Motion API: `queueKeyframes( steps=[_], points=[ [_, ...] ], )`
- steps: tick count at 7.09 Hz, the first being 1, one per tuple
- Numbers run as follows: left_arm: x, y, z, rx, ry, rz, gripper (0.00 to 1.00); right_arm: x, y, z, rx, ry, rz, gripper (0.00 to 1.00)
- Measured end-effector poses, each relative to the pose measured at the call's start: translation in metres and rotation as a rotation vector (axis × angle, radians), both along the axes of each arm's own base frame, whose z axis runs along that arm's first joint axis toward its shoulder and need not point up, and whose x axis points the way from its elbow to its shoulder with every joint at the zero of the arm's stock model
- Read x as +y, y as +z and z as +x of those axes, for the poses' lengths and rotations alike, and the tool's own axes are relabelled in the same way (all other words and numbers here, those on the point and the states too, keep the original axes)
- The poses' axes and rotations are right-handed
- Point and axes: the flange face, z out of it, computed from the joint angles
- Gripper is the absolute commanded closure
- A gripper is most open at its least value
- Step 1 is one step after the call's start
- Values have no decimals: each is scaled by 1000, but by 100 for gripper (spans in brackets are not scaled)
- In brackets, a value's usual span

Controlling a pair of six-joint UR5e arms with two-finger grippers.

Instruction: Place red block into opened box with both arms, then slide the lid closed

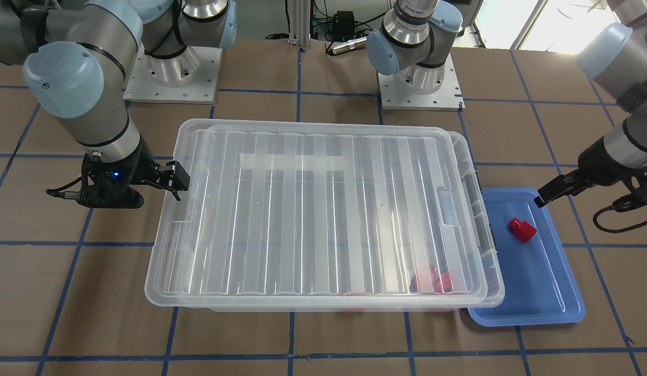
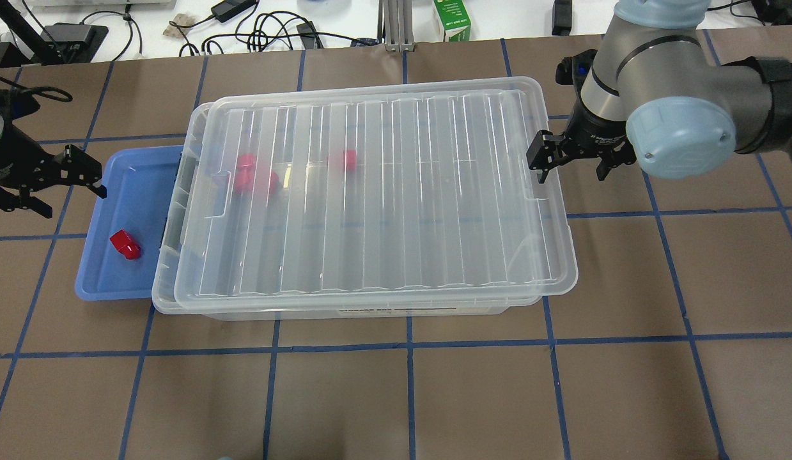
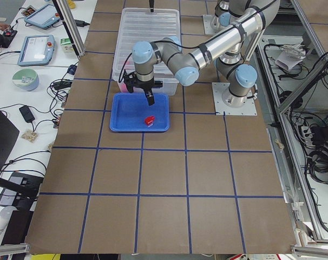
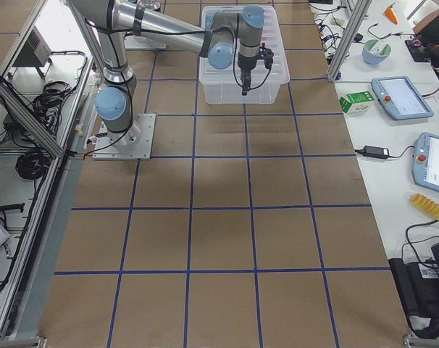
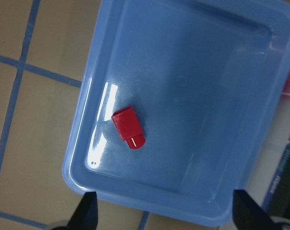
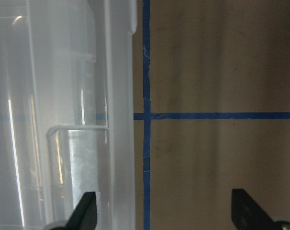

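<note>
The red block (image 2: 125, 244) lies in the blue tray (image 2: 92, 291) beside the box (image 2: 167, 262), which the lid (image 2: 383, 191) nearly covers. The left gripper (image 2: 73, 191) hangs over the tray, jaws spread wide and empty. The right gripper (image 2: 569, 167), likewise spread and empty, sits at the lid's opposite end.
</note>
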Motion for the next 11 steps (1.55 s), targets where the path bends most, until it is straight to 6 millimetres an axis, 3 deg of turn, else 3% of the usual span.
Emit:
queueKeyframes(
  steps=[2,6,7,8,9,11],
  points=[
    [-2,-55,11,24,40,45,0,-5,0,-29,0,-13,-3,0],
    [-16,-120,8,4,130,64,0,-10,5,-122,0,-62,-9,0],
    [-18,-129,11,-5,133,67,29,-9,6,-132,0,-68,-9,0],
    [-19,-136,10,-10,137,70,79,-8,7,-138,2,-72,-9,0],
    [-18,-140,7,-10,135,73,94,-8,8,-141,13,-69,-10,0],
    [-16,-142,7,-8,128,76,95,-7,9,-148,36,-15,-9,0]
  ],
)
